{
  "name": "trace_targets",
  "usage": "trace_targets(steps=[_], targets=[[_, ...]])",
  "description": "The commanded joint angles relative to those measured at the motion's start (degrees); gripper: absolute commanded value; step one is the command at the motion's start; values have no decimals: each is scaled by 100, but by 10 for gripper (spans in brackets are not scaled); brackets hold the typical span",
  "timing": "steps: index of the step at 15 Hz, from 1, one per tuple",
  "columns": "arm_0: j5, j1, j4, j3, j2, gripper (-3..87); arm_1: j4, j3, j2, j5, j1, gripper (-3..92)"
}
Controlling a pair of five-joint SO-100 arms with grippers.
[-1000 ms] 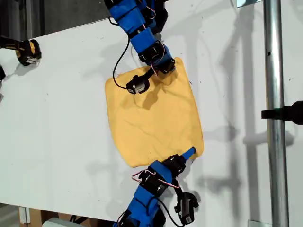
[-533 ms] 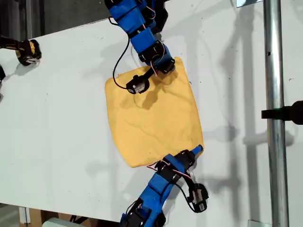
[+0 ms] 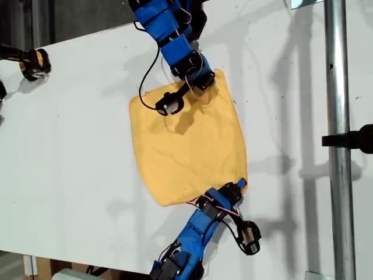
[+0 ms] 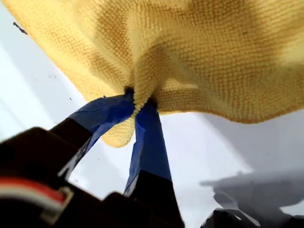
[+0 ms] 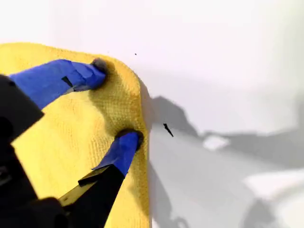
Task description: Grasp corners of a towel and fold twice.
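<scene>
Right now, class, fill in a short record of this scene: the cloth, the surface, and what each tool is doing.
towel: yellow-orange, spread out on the white table
my first tool: shut, pinching a bunched bit of the towel's edge
my second tool: open, both tips on a rounded corner
folds made: none yet
also in view: metal pole at the exterior view's right

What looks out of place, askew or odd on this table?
The fuzzy yellow-orange square towel lies wrinkled and turned askew to the white table. One corner is bunched up where my first gripper pinches it; my second gripper straddles another, open.
</scene>
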Motion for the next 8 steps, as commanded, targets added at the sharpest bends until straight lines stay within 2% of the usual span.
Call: trace_targets(steps=[1,4,8], targets=[[35,-141,-343,176,9,-12,79,-272,255,18,-44,0],[97,-149,-255,255,422,-11,211,-536,255,-26,-44,0],[431,-97,97,299,1468,-11,932,-1670,246,-105,-229,-1]])
